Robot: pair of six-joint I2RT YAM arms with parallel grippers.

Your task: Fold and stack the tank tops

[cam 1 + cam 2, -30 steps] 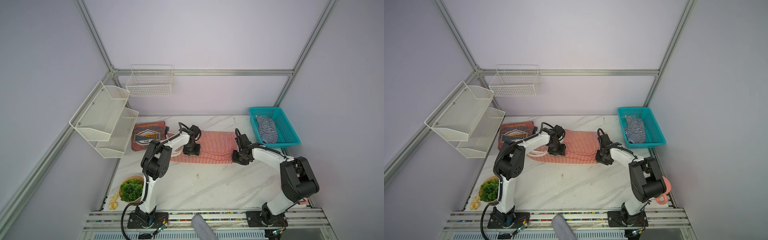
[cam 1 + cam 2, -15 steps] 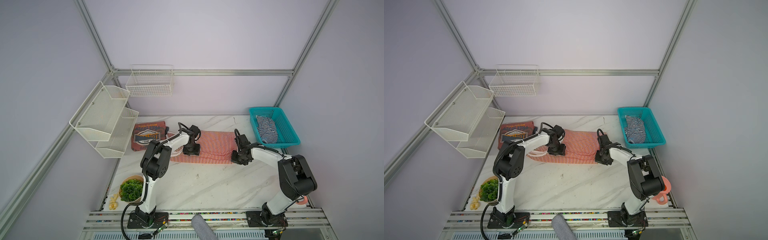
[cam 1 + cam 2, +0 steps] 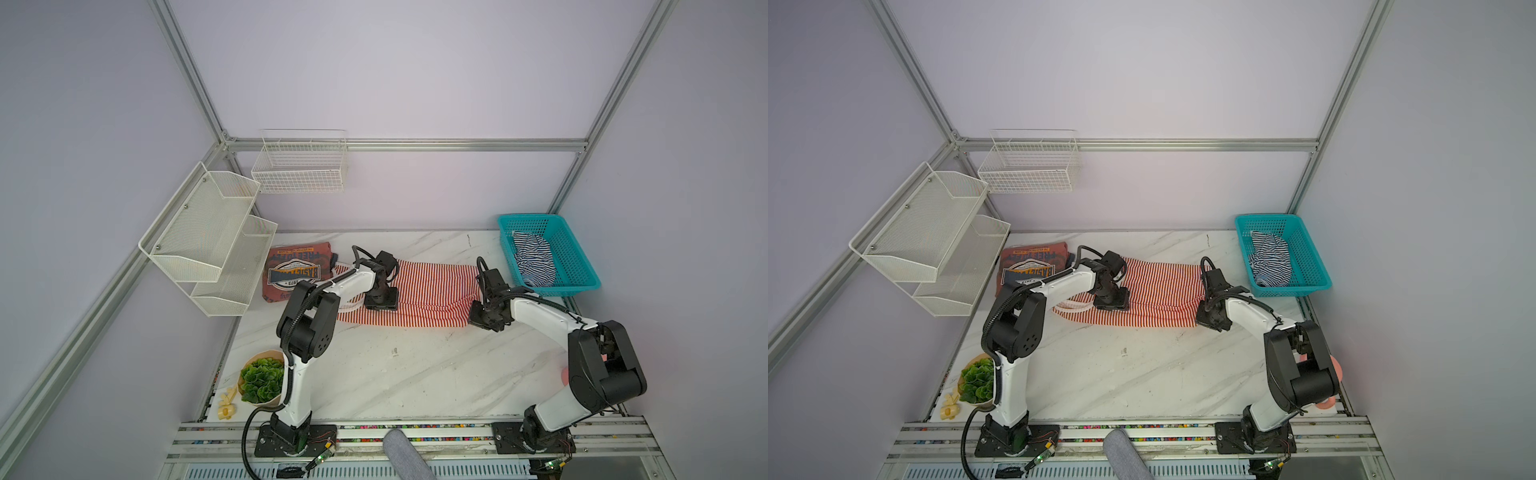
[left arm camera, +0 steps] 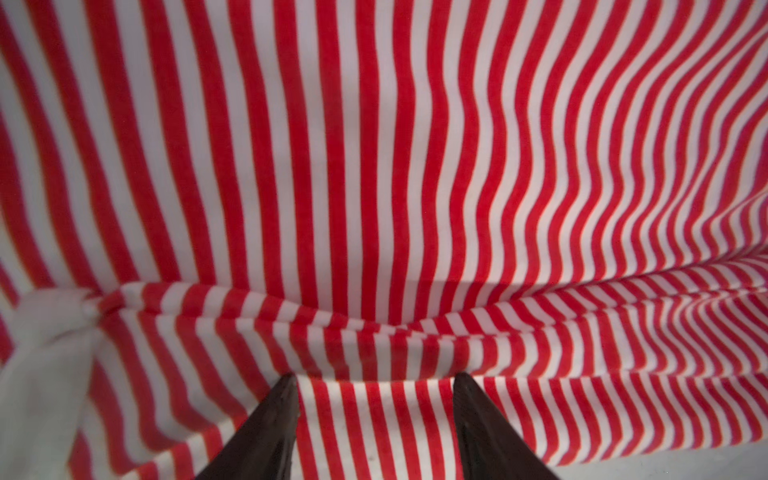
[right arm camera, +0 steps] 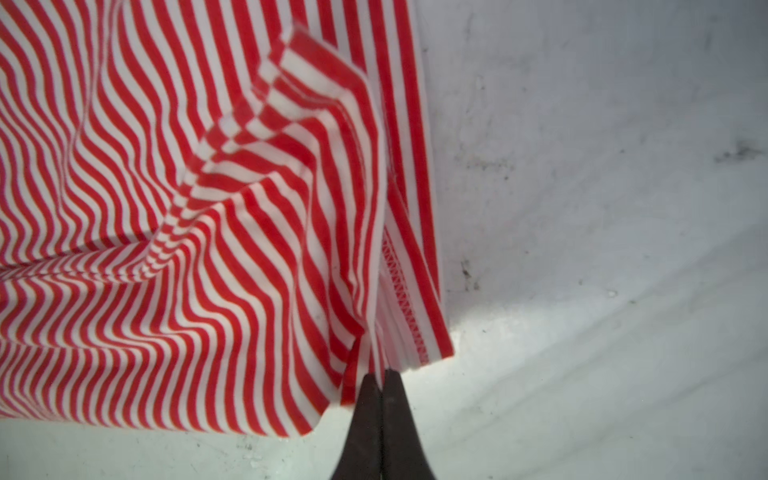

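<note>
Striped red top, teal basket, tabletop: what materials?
Red-and-white striped tank top: soft matte knit, probably cotton jersey; it ripples and shows a stitched hem. Teal basket: likely moulded plastic, with perforated lattice walls. Table: marble-look slab, grey veins, faint sheen; stone or laminate, can't tell.

Soft, even light, faint shadows; both top views bow at the edges, wrist views blur up close.
</note>
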